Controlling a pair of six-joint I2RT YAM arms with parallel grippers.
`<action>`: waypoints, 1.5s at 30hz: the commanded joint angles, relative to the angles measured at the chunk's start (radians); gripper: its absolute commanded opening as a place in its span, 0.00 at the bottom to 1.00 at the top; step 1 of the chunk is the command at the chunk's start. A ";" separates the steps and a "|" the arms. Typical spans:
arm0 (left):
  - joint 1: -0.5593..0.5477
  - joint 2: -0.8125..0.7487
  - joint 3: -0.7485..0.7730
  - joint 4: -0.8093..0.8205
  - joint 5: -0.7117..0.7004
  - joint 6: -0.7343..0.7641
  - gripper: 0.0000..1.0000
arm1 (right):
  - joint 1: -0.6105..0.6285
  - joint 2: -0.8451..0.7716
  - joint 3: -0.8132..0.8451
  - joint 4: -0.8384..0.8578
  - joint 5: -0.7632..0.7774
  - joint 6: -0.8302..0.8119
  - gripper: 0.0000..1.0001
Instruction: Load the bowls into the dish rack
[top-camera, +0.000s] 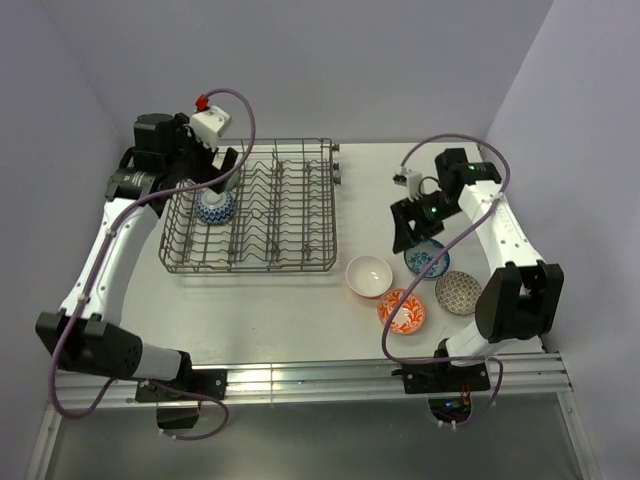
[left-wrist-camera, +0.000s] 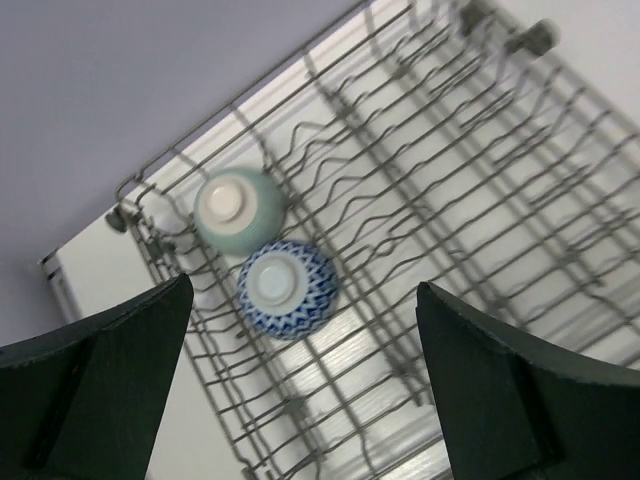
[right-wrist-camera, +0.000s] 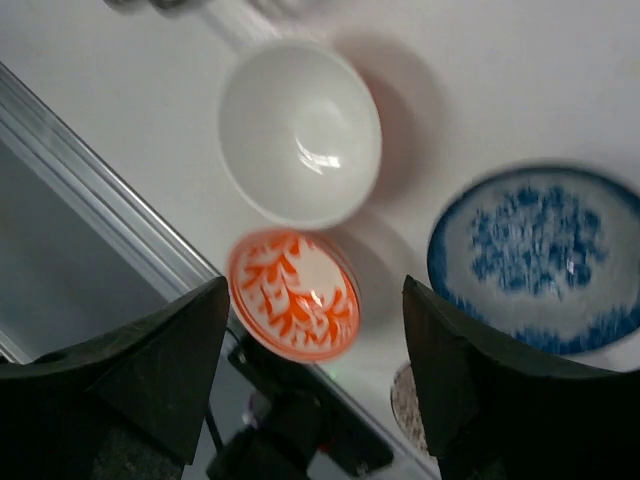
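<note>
The grey wire dish rack (top-camera: 270, 215) stands at the back left. In the left wrist view the rack (left-wrist-camera: 470, 190) holds two upturned bowls in one corner: a pale green bowl (left-wrist-camera: 238, 208) and a blue-white patterned bowl (left-wrist-camera: 287, 288); the blue-white bowl also shows from above (top-camera: 215, 208). My left gripper (top-camera: 228, 172) hovers over them, open and empty (left-wrist-camera: 300, 400). My right gripper (top-camera: 408, 232) is open and empty (right-wrist-camera: 315, 370) above the table bowls: a white bowl (right-wrist-camera: 300, 130), a red-orange patterned bowl (right-wrist-camera: 294, 296) and a blue patterned bowl (right-wrist-camera: 540, 258).
On the table right of the rack lie the white bowl with orange outside (top-camera: 369, 276), the red-orange bowl (top-camera: 401, 311), the blue bowl (top-camera: 426, 259) and a grey speckled bowl (top-camera: 458, 292). The right arm's base stands just in front of them. The table's front rail (top-camera: 330, 375) runs below.
</note>
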 joint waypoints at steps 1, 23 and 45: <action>-0.003 -0.074 -0.057 -0.050 0.159 -0.124 1.00 | -0.043 -0.089 -0.103 -0.111 0.141 -0.115 0.73; -0.003 -0.234 -0.241 0.008 0.156 -0.196 0.99 | 0.005 -0.065 -0.398 0.131 0.287 0.043 0.46; -0.003 -0.217 -0.244 0.020 0.128 -0.183 0.99 | 0.200 0.080 -0.423 0.188 0.367 0.049 0.42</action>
